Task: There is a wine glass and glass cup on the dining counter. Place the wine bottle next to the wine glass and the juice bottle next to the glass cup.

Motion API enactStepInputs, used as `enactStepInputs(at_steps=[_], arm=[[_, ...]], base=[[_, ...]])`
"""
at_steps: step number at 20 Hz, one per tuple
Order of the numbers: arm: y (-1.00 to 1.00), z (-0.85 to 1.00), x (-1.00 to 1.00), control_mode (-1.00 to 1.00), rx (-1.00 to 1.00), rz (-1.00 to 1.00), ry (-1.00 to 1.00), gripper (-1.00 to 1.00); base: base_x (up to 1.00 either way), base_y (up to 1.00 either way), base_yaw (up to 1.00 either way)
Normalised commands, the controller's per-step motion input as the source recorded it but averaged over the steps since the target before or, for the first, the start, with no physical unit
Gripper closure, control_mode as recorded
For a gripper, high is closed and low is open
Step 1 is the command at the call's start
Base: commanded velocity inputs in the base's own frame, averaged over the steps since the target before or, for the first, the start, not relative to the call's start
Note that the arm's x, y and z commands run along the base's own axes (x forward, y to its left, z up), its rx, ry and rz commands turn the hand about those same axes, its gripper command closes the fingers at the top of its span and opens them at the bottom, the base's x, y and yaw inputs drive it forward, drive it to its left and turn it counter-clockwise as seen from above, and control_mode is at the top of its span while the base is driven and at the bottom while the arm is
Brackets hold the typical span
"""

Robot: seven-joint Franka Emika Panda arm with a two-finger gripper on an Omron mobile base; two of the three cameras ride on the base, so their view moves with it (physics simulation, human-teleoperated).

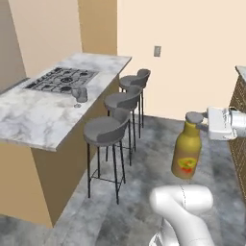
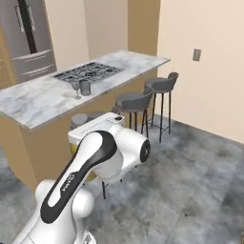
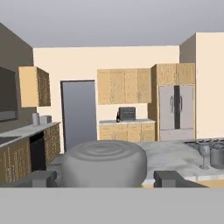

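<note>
The amber juice bottle with its grey cap hangs upright in the air over the floor, right of the stools. My gripper reaches in from the right and is shut on the cap. In the hand view the cap sits between my two fingertips. The wine glass and the glass cup stand close together on the dining counter, near its cooktop. They also appear far right in the hand view, wine glass left of the glass cup. A small dark bottle, probably the wine bottle, stands on the far back counter.
Three grey stools line the dining counter's near side, between the bottle and the glasses. The black cooktop lies behind the glasses. A brown cabinet stands at the right edge. The grey floor around the arm is open.
</note>
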Motion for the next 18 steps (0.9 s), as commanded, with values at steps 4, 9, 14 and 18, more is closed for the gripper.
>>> enactStepInputs(at_steps=[4,9,14,18], arm=[[0.00,0.00,0.00,1.00,0.00,0.00,0.00,1.00],[0.00,0.00,0.00,1.00,0.00,0.00,0.00,1.00],[0.00,0.00,0.00,1.00,0.00,0.00,0.00,1.00],[0.00,0.00,0.00,1.00,0.00,0.00,0.00,1.00]], base=[[0.76,-0.79,0.40],[0.80,-0.70,0.33],[0.29,-0.71,0.50],[0.05,-0.69,0.53]])
